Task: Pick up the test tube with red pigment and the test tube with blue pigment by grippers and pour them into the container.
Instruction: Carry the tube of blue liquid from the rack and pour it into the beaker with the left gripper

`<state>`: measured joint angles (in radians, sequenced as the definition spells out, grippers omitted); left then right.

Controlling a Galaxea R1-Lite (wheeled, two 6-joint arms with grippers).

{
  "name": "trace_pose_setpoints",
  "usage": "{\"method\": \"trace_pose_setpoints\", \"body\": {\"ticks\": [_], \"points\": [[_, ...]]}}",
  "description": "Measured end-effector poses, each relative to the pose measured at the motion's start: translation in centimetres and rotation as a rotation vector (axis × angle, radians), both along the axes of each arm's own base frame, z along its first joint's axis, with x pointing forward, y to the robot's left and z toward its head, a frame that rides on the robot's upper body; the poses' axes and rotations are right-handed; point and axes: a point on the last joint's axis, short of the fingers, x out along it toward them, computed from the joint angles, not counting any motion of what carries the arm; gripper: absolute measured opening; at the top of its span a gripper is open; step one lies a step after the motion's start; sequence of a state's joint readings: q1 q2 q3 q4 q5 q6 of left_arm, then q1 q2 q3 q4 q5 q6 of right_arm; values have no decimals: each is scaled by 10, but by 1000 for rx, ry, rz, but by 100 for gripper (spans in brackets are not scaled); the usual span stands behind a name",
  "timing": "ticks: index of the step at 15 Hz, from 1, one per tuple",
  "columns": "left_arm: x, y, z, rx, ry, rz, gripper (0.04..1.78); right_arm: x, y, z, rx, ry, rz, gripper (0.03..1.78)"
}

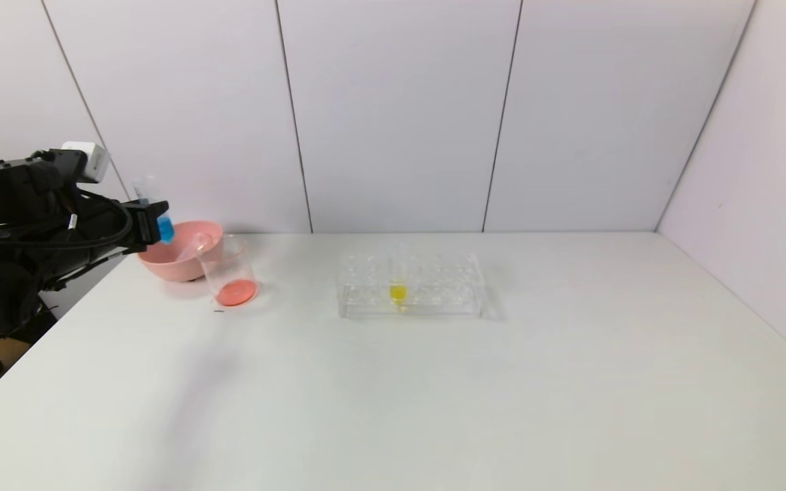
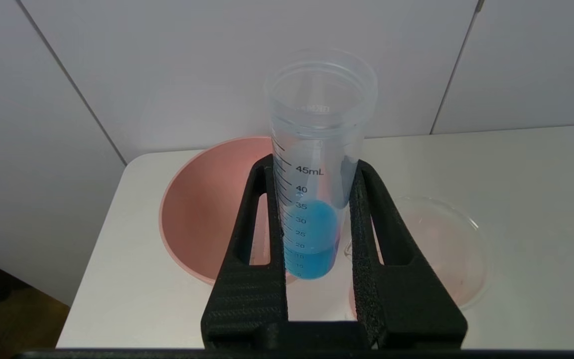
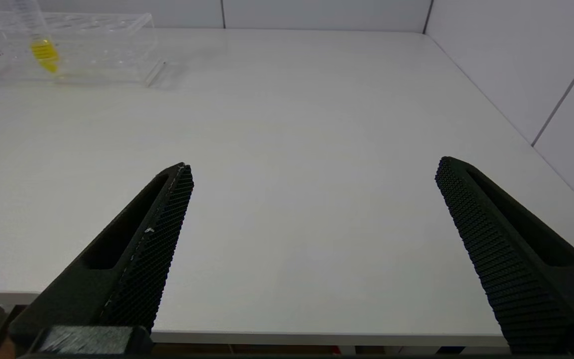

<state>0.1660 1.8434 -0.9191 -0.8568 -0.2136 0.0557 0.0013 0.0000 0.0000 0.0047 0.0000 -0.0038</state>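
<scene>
White wall panels with thin dark seams back a plain white bench (image 1: 434, 382), where a laboratory exercise is under way. At the bench's far left corner, the robot's black left hand (image 1: 154, 225) hovers beside and slightly above a shallow pink plastic bowl (image 1: 178, 262), its two long fingers (image 2: 259, 219) clamped on either side of the clear graduated test tube with blue pigment (image 2: 317, 189). The tube stands nearly upright between the fingers, its open mouth rising above them and its blue liquid pooled at the bottom, level with the grip. Seen from the left wrist camera, the tube hangs above the near rim of the pink bowl, with the small clear glass beaker (image 2: 431, 249) just beside it, toward the middle of the bench.

That beaker (image 1: 229, 273) stands on the bench touching or almost touching the right side of the pink bowl, and holds a layer of orange-red liquid (image 1: 236, 293) across its bottom. An empty clear tube (image 1: 195, 244) appears to lie inside the bowl, though its outline is faint. Near the bench's centre, well apart from the beaker, sits a clear plastic tube rack (image 1: 410, 286) holding one tube with yellow liquid (image 1: 398, 292).

The right hand (image 3: 314, 169) is out of the head camera's view; its own camera shows it held above the near right edge of the bench, fingers spread wide and holding nothing.
</scene>
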Motion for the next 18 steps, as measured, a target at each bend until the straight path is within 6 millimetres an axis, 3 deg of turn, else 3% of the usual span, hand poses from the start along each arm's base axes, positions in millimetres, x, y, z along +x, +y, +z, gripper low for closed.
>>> {"method": "trace_pose_setpoints", "body": {"ticks": [5,14,18], "points": [[-2,-1,10,14,-27,-6,38,0,0,0,0,0,0,178],[0,0,10,12,-12,-8,38,0,0,0,0,0,0,177],[3,12,14,50,32,-123,38,0,0,0,0,0,0,177]]}}
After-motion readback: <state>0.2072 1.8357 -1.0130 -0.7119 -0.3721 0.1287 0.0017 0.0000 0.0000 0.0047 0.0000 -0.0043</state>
